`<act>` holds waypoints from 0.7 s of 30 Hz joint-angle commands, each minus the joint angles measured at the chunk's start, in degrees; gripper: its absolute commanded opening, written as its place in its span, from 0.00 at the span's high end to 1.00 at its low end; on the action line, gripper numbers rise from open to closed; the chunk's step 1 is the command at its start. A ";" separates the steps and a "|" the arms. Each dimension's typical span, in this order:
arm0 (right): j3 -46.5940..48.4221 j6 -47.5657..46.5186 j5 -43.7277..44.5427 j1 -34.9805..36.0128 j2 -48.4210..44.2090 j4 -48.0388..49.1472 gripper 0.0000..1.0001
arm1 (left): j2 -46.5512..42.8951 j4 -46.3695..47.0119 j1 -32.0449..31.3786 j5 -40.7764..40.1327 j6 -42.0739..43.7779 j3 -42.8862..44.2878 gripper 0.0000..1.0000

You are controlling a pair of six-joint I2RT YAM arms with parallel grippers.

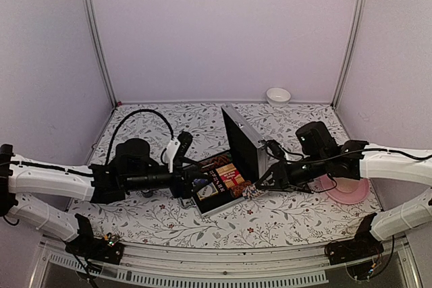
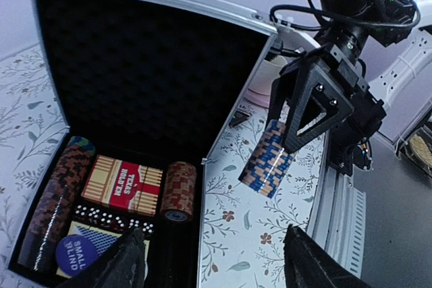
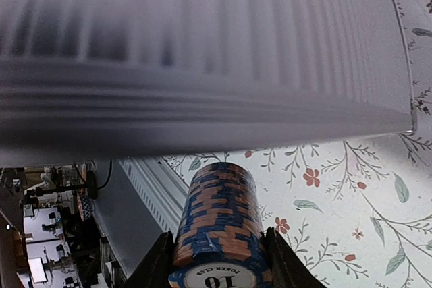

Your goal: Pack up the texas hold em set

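The silver briefcase [image 1: 241,141] stands open mid-table, its black-lined lid [image 2: 145,65] upright. In its tray lie a red "Texas Hold'em" card deck [image 2: 125,185], a blue deck [image 2: 81,253], a row of dice, a short red chip stack [image 2: 179,190] and a long dark chip stack [image 2: 55,202]. My right gripper [image 1: 260,185] is shut on a stack of blue and orange poker chips [image 2: 268,160], held above the cloth just right of the case; the stack also shows in the right wrist view [image 3: 219,227]. My left gripper [image 2: 209,261] is open and empty over the case's left side.
A pink plate [image 1: 347,190] lies at the right under the right arm. A small white bowl [image 1: 278,96] stands at the back wall. A floral cloth [image 1: 162,217] covers the table. The metal front rail [image 2: 337,193] runs along the table's near edge.
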 commanded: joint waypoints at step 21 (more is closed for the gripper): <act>-4.73 1.32 -6.46 2.10 -5.79 13.18 0.66 | 25.49 -3.79 -8.39 10.39 10.07 21.58 0.29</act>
